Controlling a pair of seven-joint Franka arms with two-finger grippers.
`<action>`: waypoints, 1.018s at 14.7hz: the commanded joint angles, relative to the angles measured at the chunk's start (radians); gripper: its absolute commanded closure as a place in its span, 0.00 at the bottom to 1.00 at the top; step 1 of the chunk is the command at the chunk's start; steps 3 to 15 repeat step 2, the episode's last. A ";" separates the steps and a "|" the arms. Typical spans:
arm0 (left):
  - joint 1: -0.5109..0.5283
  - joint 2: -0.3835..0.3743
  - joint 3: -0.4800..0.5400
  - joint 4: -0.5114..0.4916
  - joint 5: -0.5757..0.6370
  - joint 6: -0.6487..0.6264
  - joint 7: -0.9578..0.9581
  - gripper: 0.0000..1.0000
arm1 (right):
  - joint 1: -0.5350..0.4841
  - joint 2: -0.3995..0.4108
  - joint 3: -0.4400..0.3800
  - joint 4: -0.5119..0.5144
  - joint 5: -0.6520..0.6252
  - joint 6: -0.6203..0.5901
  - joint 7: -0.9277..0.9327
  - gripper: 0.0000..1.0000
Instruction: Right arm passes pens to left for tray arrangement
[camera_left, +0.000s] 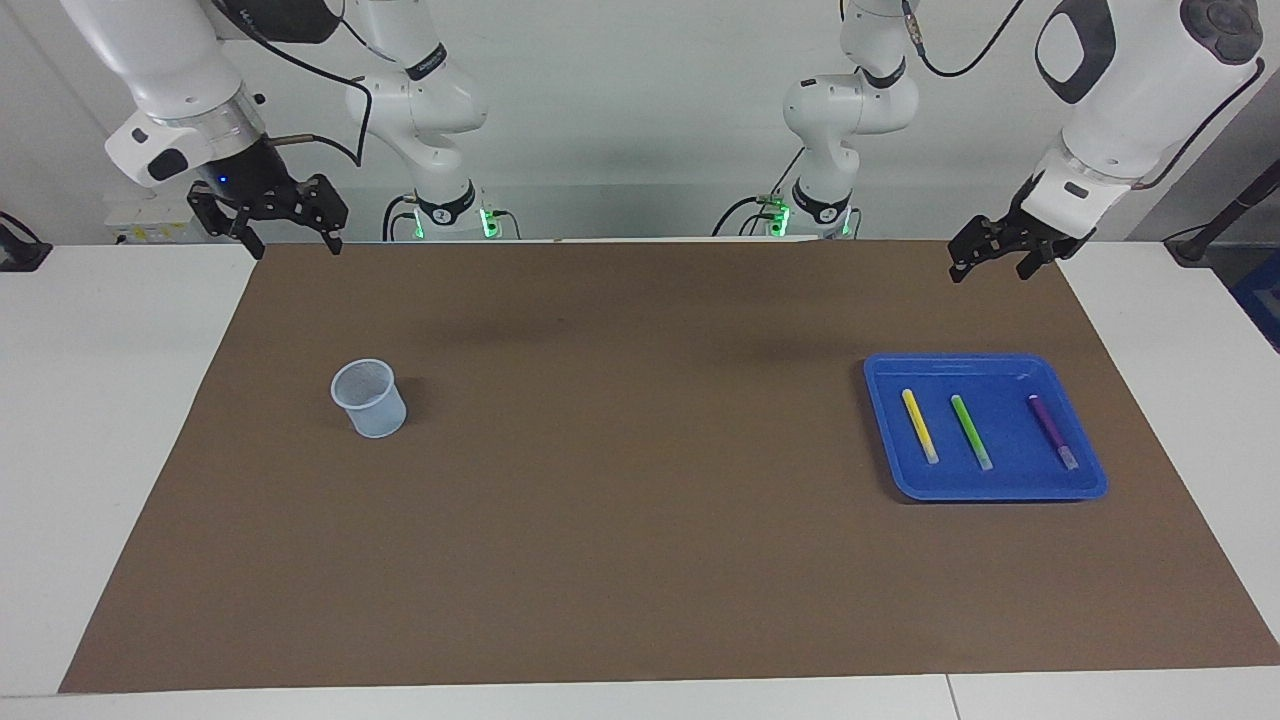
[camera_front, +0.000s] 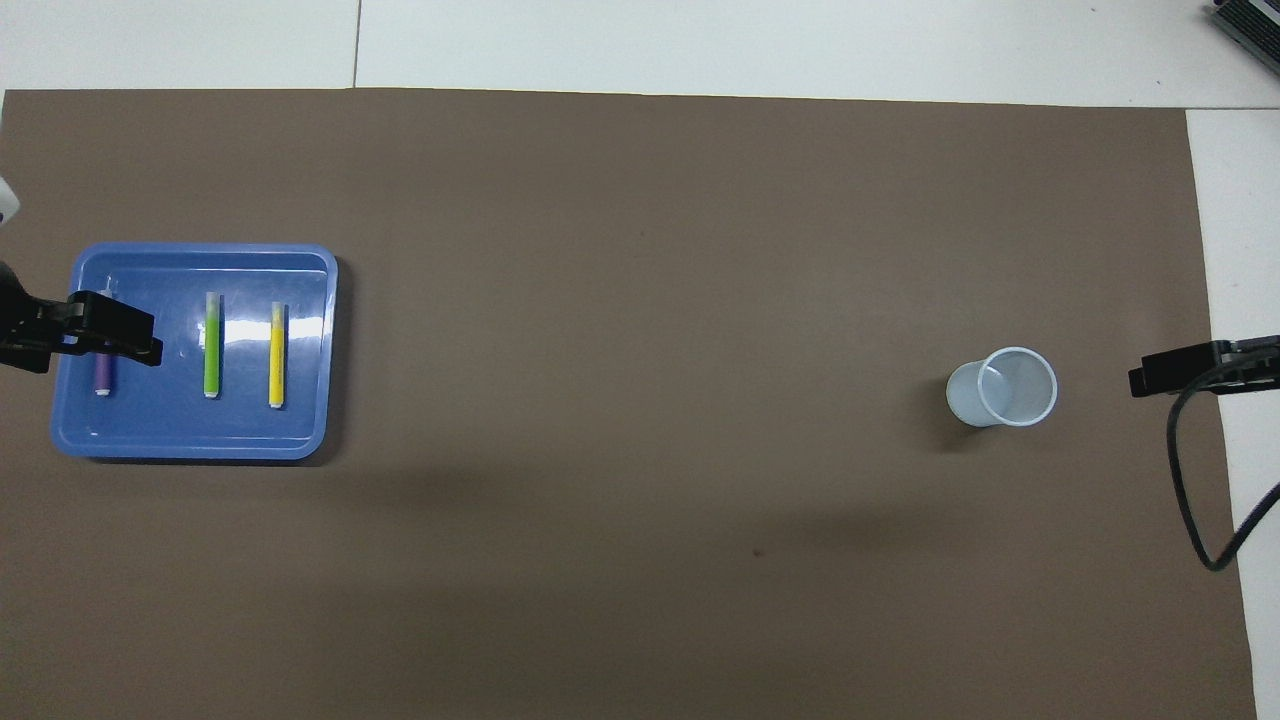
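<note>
The blue tray (camera_left: 985, 362) lies on the brown mat toward the left arm's end; it also shows in the overhead view (camera_front: 200, 252). Three pens lie side by side in it, apart from each other: yellow (camera_left: 920, 425) (camera_front: 277, 355), green (camera_left: 971, 432) (camera_front: 212, 345) and purple (camera_left: 1053, 430) (camera_front: 102, 378). My left gripper (camera_left: 990, 272) (camera_front: 110, 335) hangs raised over the mat's edge by the tray, open and empty; in the overhead view it covers part of the purple pen. My right gripper (camera_left: 297, 245) (camera_front: 1150, 378) hangs raised over the mat's edge at the right arm's end, open and empty.
A small translucent pale-blue cup (camera_left: 370, 398) (camera_front: 1005, 388) stands upright on the mat toward the right arm's end. The brown mat (camera_left: 640, 520) covers most of the white table. A black cable (camera_front: 1195, 470) hangs by the right gripper.
</note>
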 joint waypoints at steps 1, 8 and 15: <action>-0.001 -0.004 -0.001 0.014 0.017 -0.016 -0.009 0.00 | 0.013 0.012 -0.009 0.023 -0.016 -0.025 0.022 0.00; -0.001 -0.004 -0.001 0.014 0.017 -0.016 -0.009 0.00 | 0.013 0.012 -0.009 0.023 -0.016 -0.025 0.022 0.00; -0.001 -0.004 -0.001 0.014 0.017 -0.016 -0.009 0.00 | 0.013 0.012 -0.009 0.023 -0.016 -0.025 0.022 0.00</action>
